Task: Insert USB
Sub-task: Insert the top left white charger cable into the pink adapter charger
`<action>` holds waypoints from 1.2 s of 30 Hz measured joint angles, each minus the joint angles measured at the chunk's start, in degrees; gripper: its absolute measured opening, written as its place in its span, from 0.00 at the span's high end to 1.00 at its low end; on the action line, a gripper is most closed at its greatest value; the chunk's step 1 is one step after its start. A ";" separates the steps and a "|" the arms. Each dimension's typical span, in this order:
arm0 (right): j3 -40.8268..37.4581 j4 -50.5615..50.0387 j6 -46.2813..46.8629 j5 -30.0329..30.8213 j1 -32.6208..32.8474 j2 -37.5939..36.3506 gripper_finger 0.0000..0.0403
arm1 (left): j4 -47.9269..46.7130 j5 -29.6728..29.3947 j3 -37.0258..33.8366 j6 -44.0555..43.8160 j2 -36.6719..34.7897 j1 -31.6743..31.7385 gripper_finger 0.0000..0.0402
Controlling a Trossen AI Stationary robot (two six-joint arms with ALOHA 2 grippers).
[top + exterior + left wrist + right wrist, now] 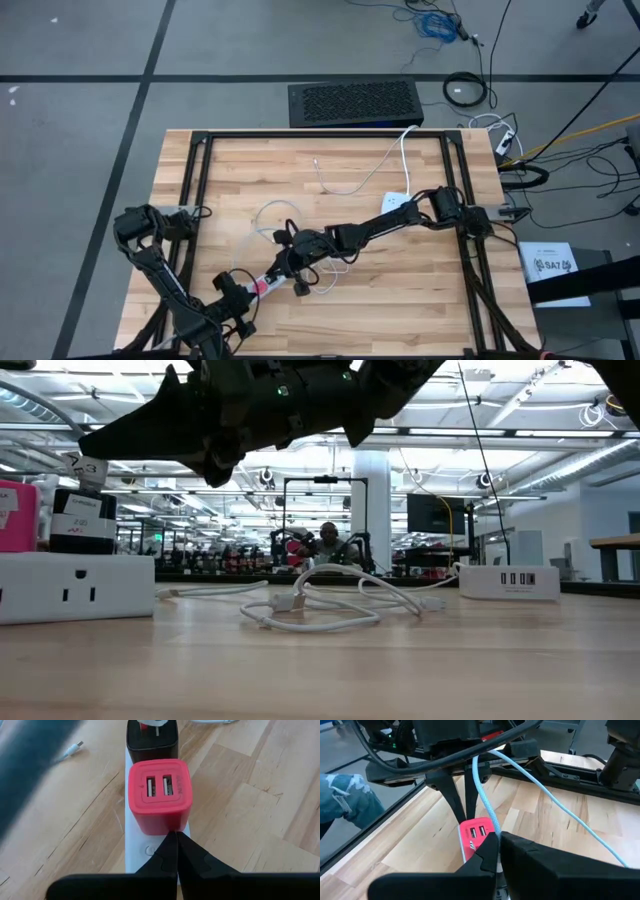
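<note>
Dark fingers of the left claw are pressed shut, empty, tips just touching the near edge of the red charger, which sits on the white power strip at the table's near middle. The right claw is also shut, seemingly pinching the pale cable right over the black charger next to the red one, though its plug is hidden. Light and floppy, the cable should be held close behind the stiff plug; the charger looks hard and slick
</note>
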 joint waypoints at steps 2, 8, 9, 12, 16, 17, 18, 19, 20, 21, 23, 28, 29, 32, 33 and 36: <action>0.60 -0.97 -0.36 0.03 0.00 0.05 1.00 | 0.00 0.00 0.00 0.00 0.00 0.00 1.00; 0.94 0.88 -0.29 -0.07 0.00 1.79 1.00 | 0.13 0.00 0.00 0.00 0.00 0.00 1.00; 0.94 1.13 -0.29 -0.09 0.08 2.02 1.00 | 0.15 0.00 0.00 0.00 0.00 0.00 1.00; 0.97 1.11 -0.24 -0.07 0.22 2.22 1.00 | 0.22 0.00 0.00 0.00 0.00 0.00 1.00; 0.99 0.26 -0.23 -0.02 0.33 2.22 1.00 | 0.26 0.00 0.00 0.00 0.00 0.00 1.00; 0.99 -0.06 -0.24 -0.02 0.33 2.22 1.00 | 0.26 0.00 0.00 0.00 0.00 0.00 1.00; 0.99 -0.55 -0.24 0.03 0.33 2.22 1.00 | 0.29 0.00 0.00 0.00 0.00 0.00 1.00; 1.01 -1.07 -0.24 0.31 0.33 2.20 1.00 | 0.31 0.00 0.00 0.00 0.00 0.00 1.00; 1.01 -1.28 -0.21 0.41 0.34 2.20 1.00 | 0.33 0.00 0.00 0.00 0.00 0.00 1.00; 0.99 -1.38 -0.10 0.45 0.35 2.22 1.00 | 0.33 0.00 0.00 0.00 0.00 0.00 1.00; 0.99 -1.61 -0.07 1.02 0.22 2.22 1.00 | 0.35 0.00 0.00 0.00 0.00 0.00 1.00; 0.97 -2.10 0.17 1.48 0.02 2.24 1.00 | 0.44 -0.02 0.00 0.00 0.00 0.00 1.00; 0.94 -2.20 0.17 1.51 0.04 2.56 1.00 | 0.44 -0.01 0.00 0.00 0.00 0.00 1.00; 0.94 -1.67 1.11 1.51 0.04 3.49 1.00 | 0.44 0.00 0.00 0.00 0.00 0.00 1.00; 0.94 -1.30 1.33 1.53 0.02 3.91 1.00 | 0.44 0.00 0.00 0.00 0.00 0.00 1.00; 0.94 -0.59 1.46 1.67 0.02 4.42 1.00 | 0.45 0.01 0.00 0.00 0.00 0.00 1.00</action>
